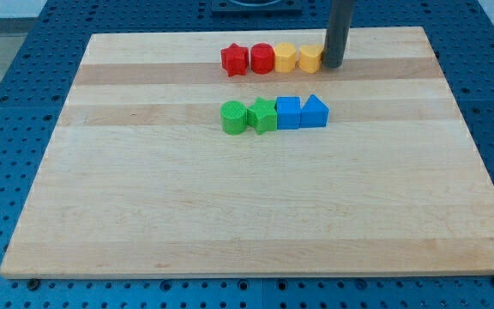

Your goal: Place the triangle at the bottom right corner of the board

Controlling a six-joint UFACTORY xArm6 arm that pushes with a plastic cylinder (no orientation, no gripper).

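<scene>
The blue triangle [314,112] is sat at the view's right end of the lower row, touching the blue cube [289,112], with two green blocks [248,117] further to the view's left of it. It's judged to be light, rigid plastic that'll slide easily on the wooden counter [230,215], though it could spin if nudged off-centre, so a flat side should be pushed. My tip [333,65] is parked toward the view's top of the triangle, touching a yellow block [310,58]. No gripper is fitted, so nothing opens or closes. No containers can be seen.
</scene>
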